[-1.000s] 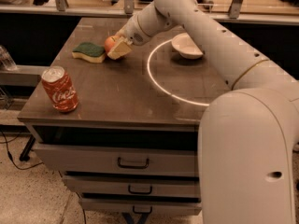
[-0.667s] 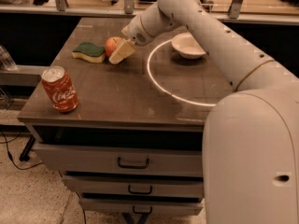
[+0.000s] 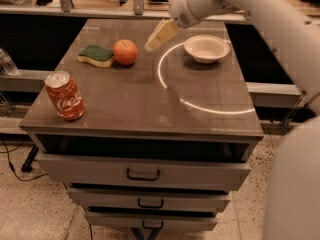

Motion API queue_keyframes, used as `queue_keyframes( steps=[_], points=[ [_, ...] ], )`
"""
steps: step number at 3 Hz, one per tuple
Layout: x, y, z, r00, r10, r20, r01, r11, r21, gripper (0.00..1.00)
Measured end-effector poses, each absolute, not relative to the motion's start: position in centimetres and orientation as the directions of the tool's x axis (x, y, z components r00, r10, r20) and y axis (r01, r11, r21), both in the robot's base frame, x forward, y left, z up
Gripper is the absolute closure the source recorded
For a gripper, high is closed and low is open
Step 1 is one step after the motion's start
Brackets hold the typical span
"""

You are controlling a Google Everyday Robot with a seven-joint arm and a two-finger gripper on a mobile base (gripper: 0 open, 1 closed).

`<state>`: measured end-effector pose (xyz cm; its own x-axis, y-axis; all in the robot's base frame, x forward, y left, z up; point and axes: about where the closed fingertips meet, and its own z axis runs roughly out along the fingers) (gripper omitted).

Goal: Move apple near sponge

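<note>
The red-orange apple [image 3: 125,52] rests on the table top at the back left. It touches the right end of the green-and-yellow sponge [image 3: 96,55]. My gripper [image 3: 150,45] hangs in the air just right of and above the apple, apart from it. It is open and empty, its tan fingers [image 3: 161,34] pointing down-left at the table.
A white bowl [image 3: 206,48] stands at the back right of the table [image 3: 150,104]. A red soda can [image 3: 65,95] stands near the front left corner. My white arm crosses in from the upper right. Drawers are below the table's front edge.
The gripper has let go of the apple and moved up and to the right. The apple now sits on the table against the sponge.
</note>
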<state>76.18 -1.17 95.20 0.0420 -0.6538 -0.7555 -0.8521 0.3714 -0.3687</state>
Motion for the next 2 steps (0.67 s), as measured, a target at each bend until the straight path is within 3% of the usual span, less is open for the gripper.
queue_keyframes(
  steps=[1,2],
  points=[
    [73.1,-8.7,104.2,0.101,-0.629,-0.771,-0.711,0.496,-0.498,0.00],
    [72.8,-11.4,105.3,0.094,-0.627,-0.774,-0.671,0.535,-0.515,0.00]
  ],
)
